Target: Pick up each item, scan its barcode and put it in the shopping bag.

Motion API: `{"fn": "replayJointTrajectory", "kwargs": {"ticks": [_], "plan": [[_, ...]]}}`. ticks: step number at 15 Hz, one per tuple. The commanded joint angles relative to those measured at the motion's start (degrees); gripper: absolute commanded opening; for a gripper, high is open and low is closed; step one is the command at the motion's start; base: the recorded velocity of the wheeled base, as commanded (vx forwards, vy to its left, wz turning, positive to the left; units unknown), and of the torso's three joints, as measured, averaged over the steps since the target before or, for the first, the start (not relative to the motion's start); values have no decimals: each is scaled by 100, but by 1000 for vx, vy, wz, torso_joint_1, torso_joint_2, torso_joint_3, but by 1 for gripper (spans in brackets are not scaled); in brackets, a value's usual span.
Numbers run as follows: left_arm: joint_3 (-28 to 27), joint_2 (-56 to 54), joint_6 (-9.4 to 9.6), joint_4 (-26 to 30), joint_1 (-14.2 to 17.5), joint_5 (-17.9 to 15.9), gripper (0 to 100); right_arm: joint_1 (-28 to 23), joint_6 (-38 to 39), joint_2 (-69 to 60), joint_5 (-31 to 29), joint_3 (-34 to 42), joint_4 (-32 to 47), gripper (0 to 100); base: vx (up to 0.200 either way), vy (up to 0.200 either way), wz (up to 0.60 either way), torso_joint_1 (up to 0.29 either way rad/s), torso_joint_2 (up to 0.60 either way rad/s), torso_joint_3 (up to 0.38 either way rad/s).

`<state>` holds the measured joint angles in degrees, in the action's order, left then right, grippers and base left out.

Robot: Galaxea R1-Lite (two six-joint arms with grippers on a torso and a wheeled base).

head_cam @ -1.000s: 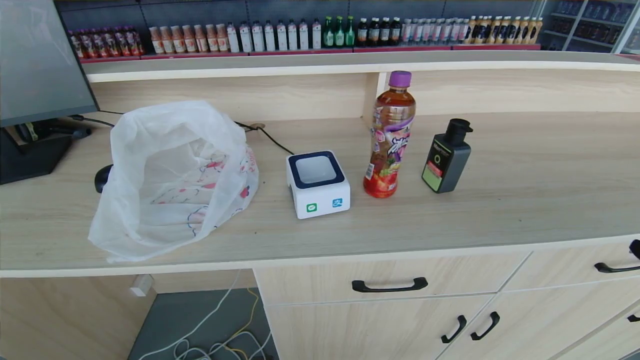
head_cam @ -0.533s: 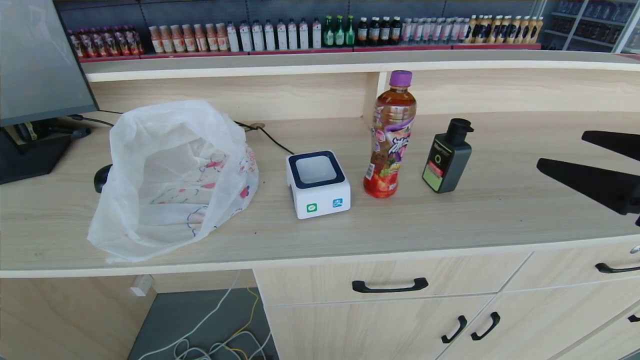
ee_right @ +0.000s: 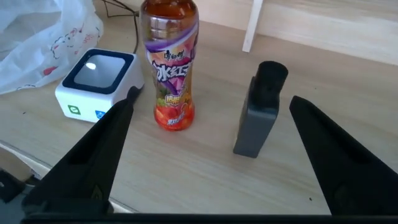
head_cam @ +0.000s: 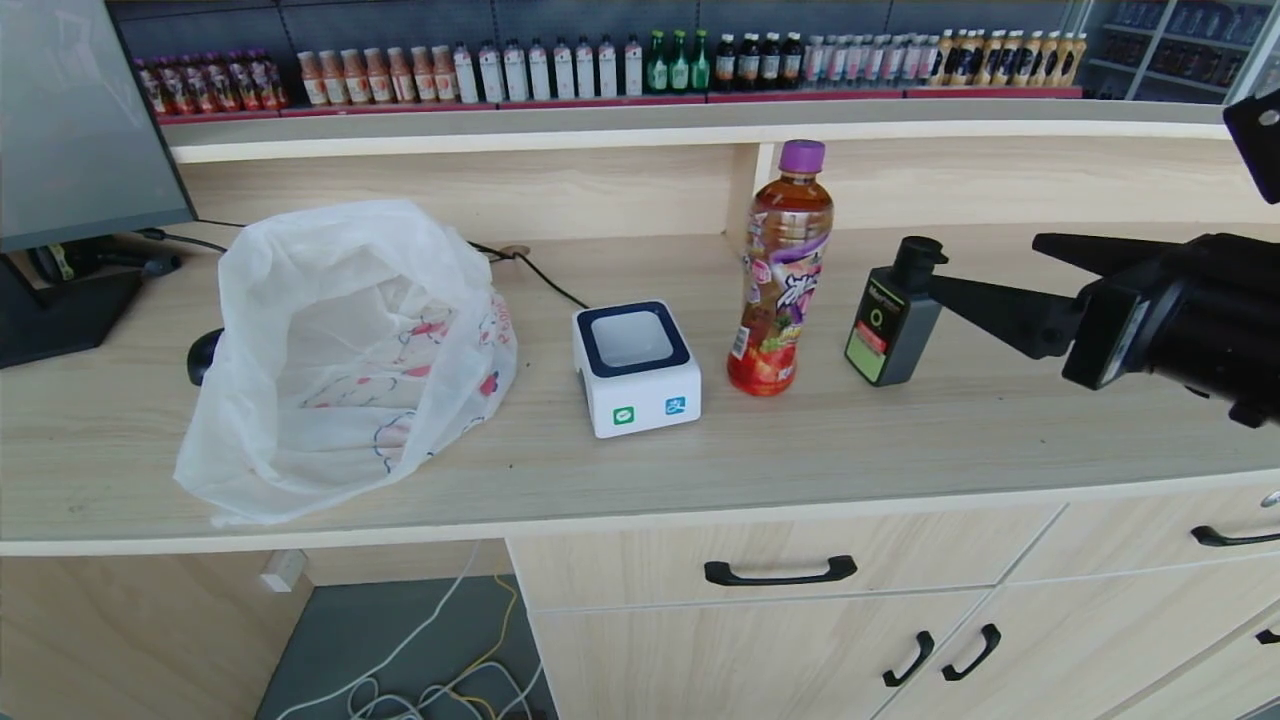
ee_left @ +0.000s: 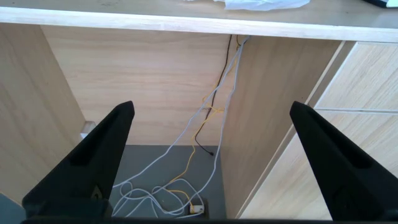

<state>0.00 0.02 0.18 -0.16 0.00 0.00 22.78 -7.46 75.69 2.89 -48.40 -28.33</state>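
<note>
While the right tool [head_cam: 988, 262], fingers spread wide, hangs near the dark pump bottle [head_cam: 892, 318] right of the scanner [head_cam: 634, 366] on the table [head_cam: 1000, 420], a skewed approach could tip it against the drink bottle [head_cam: 780, 275] standing between. Both bear coloured labels, the drink's with a barcode; its large print can be read.
</note>
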Motion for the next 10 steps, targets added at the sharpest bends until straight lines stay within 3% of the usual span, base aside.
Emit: {"fn": "replayJointTrajectory", "kwargs": {"ticks": [1, 6, 10], "plan": [[0, -2, -1, -2, 0, 0, 100, 244, -10, 482, -403, -65, -261, 100, 0, 0, 0, 0, 0, 0], [0, -2, -1, -2, 0, 0, 100, 464, 17, 1536, -614, -724, -1421, 100, 0, 0, 0, 0, 0, 0], [0, -2, -1, -2, 0, 0, 100, 508, -98, 1853, -623, -987, -1684, 100, 0, 0, 0, 0, 0, 0]]}}
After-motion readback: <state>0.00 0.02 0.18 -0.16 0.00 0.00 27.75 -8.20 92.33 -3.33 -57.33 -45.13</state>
